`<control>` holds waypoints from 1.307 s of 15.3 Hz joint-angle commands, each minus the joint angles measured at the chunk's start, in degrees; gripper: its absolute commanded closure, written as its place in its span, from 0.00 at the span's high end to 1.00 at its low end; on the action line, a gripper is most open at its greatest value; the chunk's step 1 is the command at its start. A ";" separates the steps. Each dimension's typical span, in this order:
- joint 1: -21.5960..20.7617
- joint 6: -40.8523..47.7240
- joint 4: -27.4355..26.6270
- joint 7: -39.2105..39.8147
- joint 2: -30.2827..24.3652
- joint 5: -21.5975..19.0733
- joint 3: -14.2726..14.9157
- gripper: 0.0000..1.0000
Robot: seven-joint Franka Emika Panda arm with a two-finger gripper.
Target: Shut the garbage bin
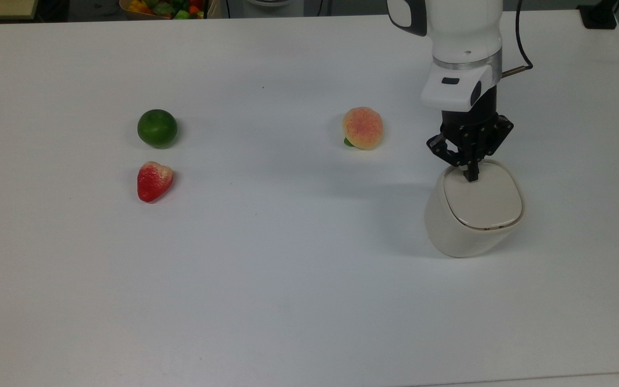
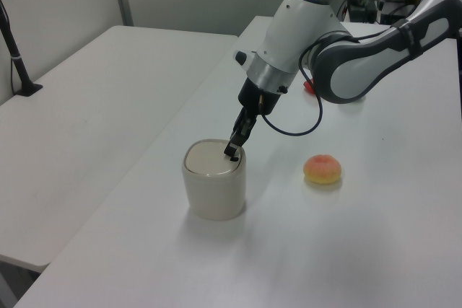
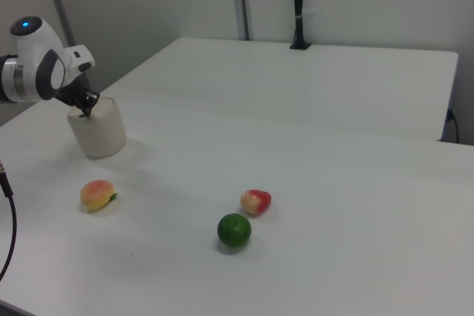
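Note:
The cream-white garbage bin (image 1: 470, 228) stands on the white table at the top view's right, and its flat lid (image 1: 484, 200) lies down on the body. My gripper (image 1: 470, 175) points down with its black fingers together, the tips resting on the lid's far edge. In the left view the gripper (image 2: 232, 153) touches the lid at the bin's (image 2: 213, 189) right rim, where a small black bit sits at the tips. From the right view the gripper (image 3: 87, 111) meets the top of the bin (image 3: 100, 135) at the far left.
A peach (image 1: 362, 128) lies just left of the bin in the top view. A green lime (image 1: 157, 128) and a red strawberry (image 1: 153, 181) sit far to the top view's left. A crate of toy produce (image 1: 164, 7) is beyond the table's far edge.

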State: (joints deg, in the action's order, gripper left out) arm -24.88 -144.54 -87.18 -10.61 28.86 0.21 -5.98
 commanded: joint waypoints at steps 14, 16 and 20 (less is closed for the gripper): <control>3.51 13.30 -2.12 -1.87 -11.36 -3.10 -0.88 0.01; 4.83 19.36 -2.30 -1.60 -14.87 -3.90 -0.88 0.01; 8.26 30.35 -2.30 -1.52 -21.03 -5.92 -0.79 0.18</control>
State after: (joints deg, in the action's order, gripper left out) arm -19.40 -121.02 -87.12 -11.86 13.71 -3.62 -6.07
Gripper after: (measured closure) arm 0.965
